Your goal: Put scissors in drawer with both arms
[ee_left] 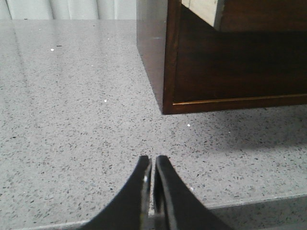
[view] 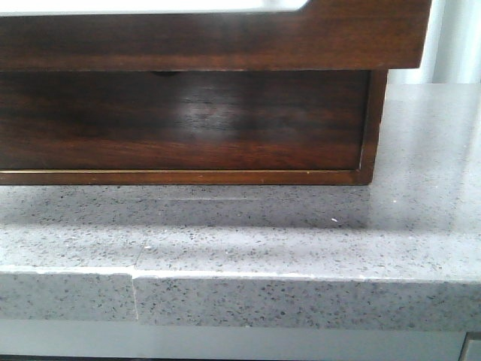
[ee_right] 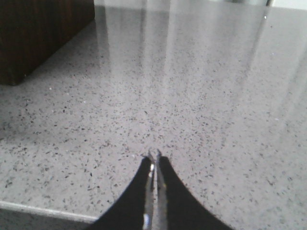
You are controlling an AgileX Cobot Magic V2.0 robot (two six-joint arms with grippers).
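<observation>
Brown drawer point(ee_left: 240, 72) stands beyond the left pincer point(ee_left: 153, 165), tips pressed together, empty.

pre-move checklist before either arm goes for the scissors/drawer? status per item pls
1. Scissors located: not ok, in none of the three views.
2. Left gripper empty: ok, fingers together, nothing between them.
3. Right gripper empty: ok, shut on nothing.
4. Upper drawer state: appears pulled out, overhanging the lower drawer front; how far, cannot tell.
5. Grippers opened for a grasp: not ok, both shut.
6. Countertop free of obstacles near the grippers: ok in the wrist views.
</observation>
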